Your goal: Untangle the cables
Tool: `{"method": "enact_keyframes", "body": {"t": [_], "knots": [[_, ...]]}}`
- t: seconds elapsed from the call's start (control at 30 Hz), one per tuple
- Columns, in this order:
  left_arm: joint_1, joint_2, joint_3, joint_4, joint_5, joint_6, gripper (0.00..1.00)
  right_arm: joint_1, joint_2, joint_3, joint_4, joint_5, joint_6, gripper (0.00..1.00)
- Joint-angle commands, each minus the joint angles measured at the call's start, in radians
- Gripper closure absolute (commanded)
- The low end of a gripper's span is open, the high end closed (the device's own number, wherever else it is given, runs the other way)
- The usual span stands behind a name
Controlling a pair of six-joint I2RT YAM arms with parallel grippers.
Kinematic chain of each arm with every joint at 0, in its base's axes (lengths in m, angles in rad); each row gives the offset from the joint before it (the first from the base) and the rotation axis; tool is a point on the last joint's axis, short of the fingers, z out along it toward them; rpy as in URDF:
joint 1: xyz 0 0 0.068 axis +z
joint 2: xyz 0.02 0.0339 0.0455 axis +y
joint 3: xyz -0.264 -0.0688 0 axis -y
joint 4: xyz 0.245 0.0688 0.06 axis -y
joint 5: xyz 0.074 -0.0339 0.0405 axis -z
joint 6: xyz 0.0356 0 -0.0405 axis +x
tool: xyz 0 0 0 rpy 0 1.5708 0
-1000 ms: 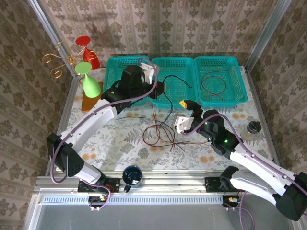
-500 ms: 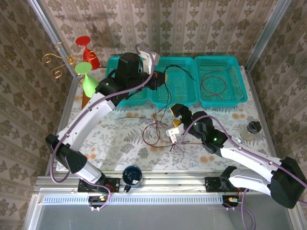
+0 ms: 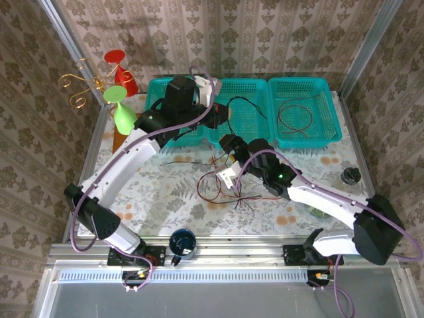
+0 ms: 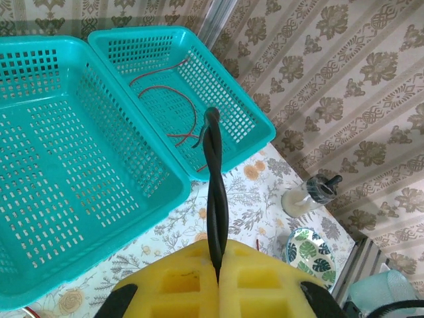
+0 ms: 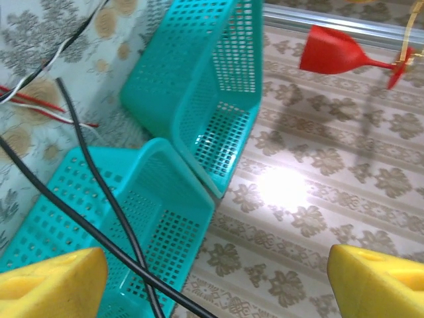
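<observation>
Left gripper (image 4: 217, 275): pinched tight on black cable (image 4: 214, 172), raised by middle basket (image 3: 242, 81) | Right gripper (image 5: 212, 281): wide open, gripping nothing, has swung left over the cables (image 3: 218, 185) tangled on the table (image 3: 159, 195) | Reading: likely set to grab the black one hanging from the left gripper | Red cable (image 4: 193, 119): in right basket (image 3: 301, 80)

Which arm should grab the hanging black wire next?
Right. The right gripper has open jaws with black cable strands between them; the left gripper is shut, busy holding a black cable.
</observation>
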Motion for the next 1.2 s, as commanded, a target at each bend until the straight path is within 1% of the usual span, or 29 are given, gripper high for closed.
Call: {"method": "enact_keyframes", "body": {"t": [0.0,0.07,0.17,0.23,0.27,0.3,0.33,0.43,0.47,0.5,0.53,0.57,0.63,0.67,0.73,0.8,0.83,0.93,1.03,1.17], "knots": [[0.002,-0.015,-0.012,0.003,0.015,-0.016,1.0,-0.006,0.045,0.061,-0.038,0.044,-0.05,0.12],[0.004,-0.014,-0.014,0.006,0.02,-0.015,1.0,-0.011,0.073,0.078,-0.055,0.068,-0.056,0.12],[0.002,-0.013,-0.018,0.003,0.026,-0.019,1.0,-0.022,0.134,0.092,-0.033,0.082,-0.034,0.13],[0.003,-0.014,-0.026,0.001,0.029,-0.022,1.0,-0.025,0.16,0.105,-0.011,0.103,-0.04,0.17],[0.001,-0.017,-0.032,-0.001,0.029,-0.021,1.0,-0.025,0.168,0.112,-0.003,0.109,-0.04,0.21],[0.003,-0.02,-0.039,0.001,0.028,-0.024,1.0,-0.024,0.176,0.121,0.001,0.111,-0.043,0.3],[0.005,-0.022,-0.044,0.004,0.027,-0.026,1.0,-0.022,0.181,0.13,0.005,0.112,-0.045,0.41],[0.008,-0.025,-0.053,0.004,0.029,-0.033,1.0,-0.019,0.192,0.15,0.013,0.12,-0.049,0.68],[0.01,-0.028,-0.057,0.005,0.029,-0.036,1.0,-0.019,0.191,0.155,0.013,0.125,-0.05,0.76],[0.012,-0.031,-0.062,0.007,0.029,-0.038,1.0,-0.019,0.189,0.157,0.01,0.127,-0.048,0.81],[0.015,-0.035,-0.066,0.011,0.029,-0.042,1.0,-0.019,0.179,0.155,0.006,0.123,-0.048,0.96],[0.017,-0.037,-0.07,0.015,0.03,-0.046,1.0,-0.016,0.173,0.155,0.006,0.123,-0.046,1.0],[0.024,-0.044,-0.079,0.025,0.032,-0.052,0.95,-0.014,0.154,0.152,0.006,0.129,-0.038,1.0],[0.028,-0.046,-0.081,0.028,0.033,-0.055,0.89,-0.014,0.144,0.151,0.004,0.131,-0.034,1.0],[0.036,-0.049,-0.076,0.029,0.034,-0.05,0.62,-0.016,0.116,0.149,-0.004,0.136,-0.022,1.0],[0.041,-0.051,-0.065,0.029,0.03,-0.04,0.43,-0.021,0.089,0.15,-0.016,0.137,-0.003,1.0],[0.043,-0.054,-0.058,0.027,0.024,-0.033,0.38,-0.029,0.086,0.154,-0.02,0.142,0.011,1.0],[0.047,-0.076,-0.06,0.044,0.011,-0.01,0.34,-0.044,0.086,0.172,-0.052,0.18,0.075,1.0],[0.054,-0.126,-0.098,0.086,-0.027,0.0,0.32,-0.058,0.049,0.138,0.009,0.217,0.115,1.0],[0.083,-0.219,-0.191,0.114,-0.052,0.007,0.31,-0.061,0.026,0.107,0.01,0.202,0.161,1.0]]}}
